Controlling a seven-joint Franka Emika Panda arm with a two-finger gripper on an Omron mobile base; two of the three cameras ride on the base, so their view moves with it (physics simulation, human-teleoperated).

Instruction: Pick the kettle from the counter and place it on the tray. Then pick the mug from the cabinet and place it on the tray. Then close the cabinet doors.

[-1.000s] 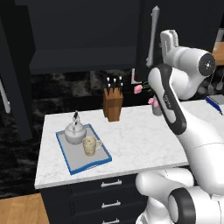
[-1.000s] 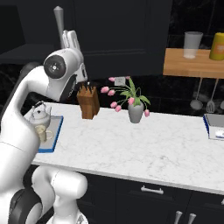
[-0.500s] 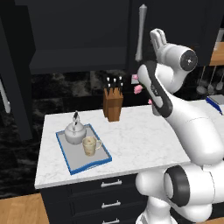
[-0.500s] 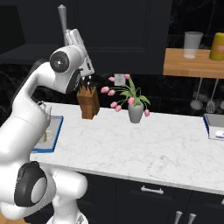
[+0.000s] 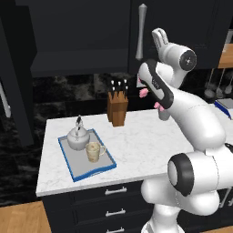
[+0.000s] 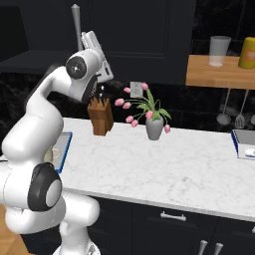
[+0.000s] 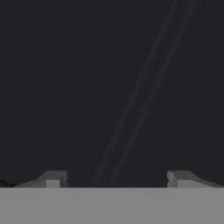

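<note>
- Standing wide apart, the two light grey fingertips (image 7: 52, 178) of the gripper (image 7: 114, 179) hold nothing; the gripper is open.
- Right ahead of the gripper in the hand view is a dark panelled surface, the face of a cabinet door (image 7: 131, 87), with faint slanted lines of its panelling crossing it.
- In the left base view the arm's hand (image 5: 160, 40) is raised high, up against the right cabinet door (image 5: 182, 22), just beside that door's long silver bar handle (image 5: 141, 31).
- In the right base view the same hand (image 6: 94, 47) sits next to the silver handle (image 6: 76, 25), with the dark door (image 6: 139, 35) behind it.
- The left cabinet door (image 5: 16, 77) stands swung out at the left edge of the left base view, and the cabinet (image 5: 82, 36) shows a dark inner shelf.
- Below the hand, on the white marbled desk (image 5: 141, 141), stands a wooden knife block (image 5: 118, 108).
- A grey vase of pink tulips (image 6: 153, 124) stands on the desk to the right of the knife block in the right base view.
- The tray (image 5: 103, 166) with its blue rim lies on the left part of the desk, well apart from the gripper.
- The kettle (image 5: 78, 136) stands upright on the tray at its far end.
- The mug (image 5: 93, 151) stands on the tray just beside the kettle, on the near side, handle turned to the right.
- Dark drawers (image 5: 113, 205) with silver handles sit under the desk.
</note>
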